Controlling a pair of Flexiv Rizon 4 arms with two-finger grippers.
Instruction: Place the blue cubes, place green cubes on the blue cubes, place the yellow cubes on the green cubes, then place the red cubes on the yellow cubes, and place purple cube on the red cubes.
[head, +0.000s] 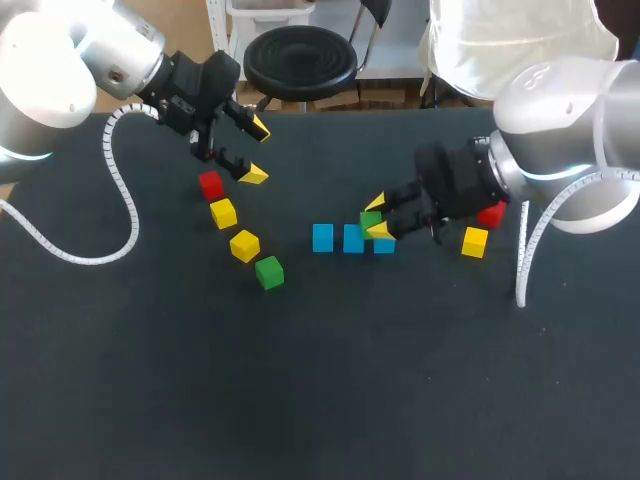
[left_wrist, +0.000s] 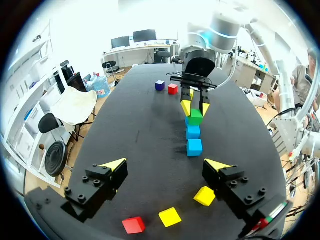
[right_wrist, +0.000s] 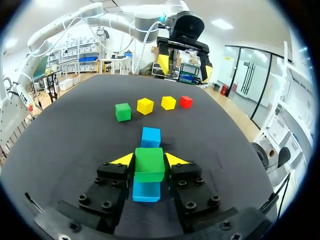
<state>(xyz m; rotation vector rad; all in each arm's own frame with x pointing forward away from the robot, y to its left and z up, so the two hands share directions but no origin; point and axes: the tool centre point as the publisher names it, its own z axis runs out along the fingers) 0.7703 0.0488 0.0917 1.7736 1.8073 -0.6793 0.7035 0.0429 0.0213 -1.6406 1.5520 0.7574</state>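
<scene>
Three blue cubes (head: 322, 237) lie in a row at mid-table. My right gripper (head: 377, 216) is shut on a green cube (head: 369, 218) just above the row's right end; in the right wrist view the green cube (right_wrist: 149, 164) sits between the fingers, with one blue cube (right_wrist: 146, 191) under it and another (right_wrist: 150, 136) ahead. My left gripper (head: 256, 152) hangs open and empty above a diagonal line of a red cube (head: 210, 185), two yellow cubes (head: 223, 212) and a green cube (head: 268, 272). The left wrist view shows a purple cube (left_wrist: 159, 85) beyond the right arm.
A yellow cube (head: 475, 241) and a red cube (head: 490, 213) lie by my right arm, the red one partly hidden behind it. A white cable loop (head: 120, 200) from the left arm hangs over the table's left side.
</scene>
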